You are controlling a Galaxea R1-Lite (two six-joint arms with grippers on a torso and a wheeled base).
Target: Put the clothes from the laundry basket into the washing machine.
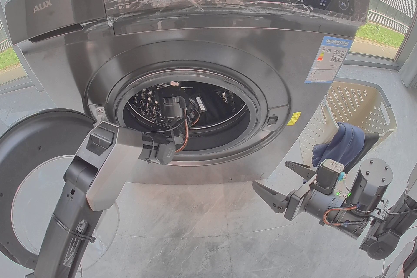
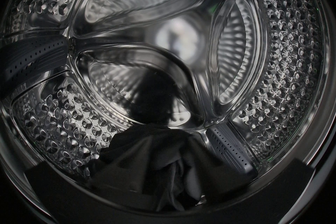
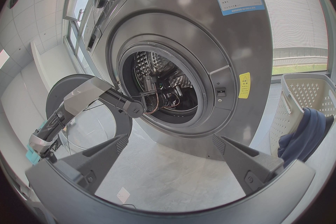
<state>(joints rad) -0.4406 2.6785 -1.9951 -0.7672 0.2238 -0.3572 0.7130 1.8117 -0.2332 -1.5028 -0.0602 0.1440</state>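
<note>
A dark garment (image 2: 154, 161) lay crumpled on the floor of the drum (image 2: 280, 60), near its front lip, so we judged at least one piece already loaded. A navy blue garment (image 1: 343, 146) hung over the rim of the white laundry basket (image 1: 369, 105), which stood just beside the washing machine (image 1: 217, 48) on the robot's right. That piece was yet to be moved; we could not see the bottom of the basket, so we could not say whether more lay there. The machine's door (image 1: 34, 140) stood swung wide open. The left gripper (image 1: 197, 103) was inside the drum opening, its jaws partly open, and we could not tell whether they were moving or whether it held anything. The right gripper (image 1: 270, 173) hung in front of the machine near the basket, jaws spread wide and empty.
</note>
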